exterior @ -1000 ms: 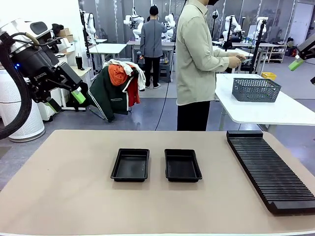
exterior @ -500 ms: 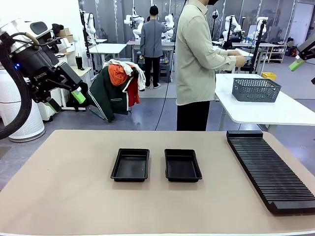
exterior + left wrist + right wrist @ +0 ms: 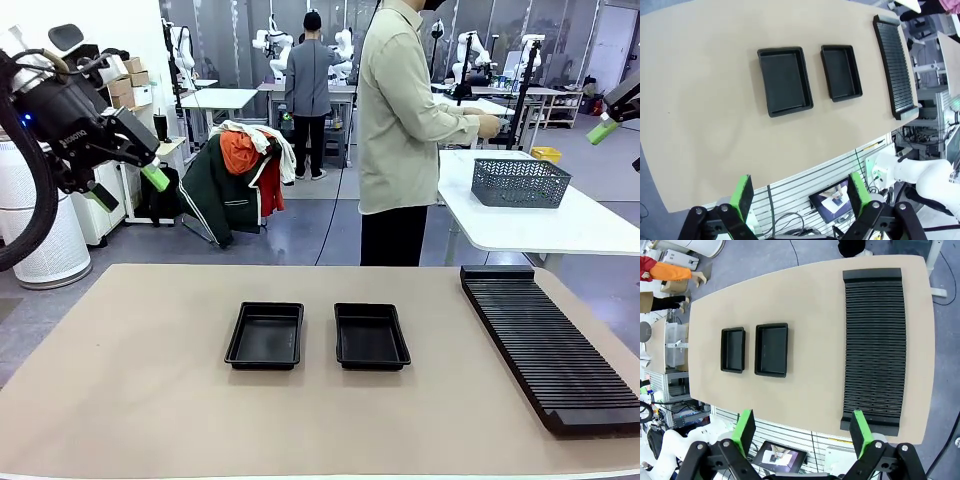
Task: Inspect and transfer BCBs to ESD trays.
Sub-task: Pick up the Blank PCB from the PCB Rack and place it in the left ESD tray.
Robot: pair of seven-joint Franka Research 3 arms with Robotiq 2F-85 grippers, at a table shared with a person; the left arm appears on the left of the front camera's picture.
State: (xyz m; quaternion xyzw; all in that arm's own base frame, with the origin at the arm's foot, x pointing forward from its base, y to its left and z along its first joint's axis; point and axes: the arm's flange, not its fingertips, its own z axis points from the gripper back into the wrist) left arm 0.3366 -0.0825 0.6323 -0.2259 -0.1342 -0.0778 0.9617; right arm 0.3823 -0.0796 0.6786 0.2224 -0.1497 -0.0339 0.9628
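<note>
Left hand (image 3: 128, 188) hangs high off the far left corner of the worktop (image 3: 130, 380), its green-padded fingers spread wide with nothing between them; the left wrist view confirms the gap (image 3: 801, 190). We find the right hand (image 3: 618, 145) high at the far right edge of the scene. In its own wrist view (image 3: 802, 432) its fingers are likewise spread and hold nothing.

The worktop is a broad tan surface with rounded corners. A person (image 3: 400, 130) in a pale shirt stands beyond its far edge, turned to the right toward a white side table (image 3: 560, 225). We cannot tell what the person is handling there.

A long black ribbed rack (image 3: 550, 345) lies along the right side of the worktop, running from far to near.

A grey mesh basket (image 3: 520, 182) sits on the white side table. We cannot tell what it contains.

Two ESD trays lie side by side near the worktop centre, close together but not touching. The left tray (image 3: 265, 335) and the right tray (image 3: 371, 336) both show bare black floors. Both trays stand well apart from the rack and from either hand.
</note>
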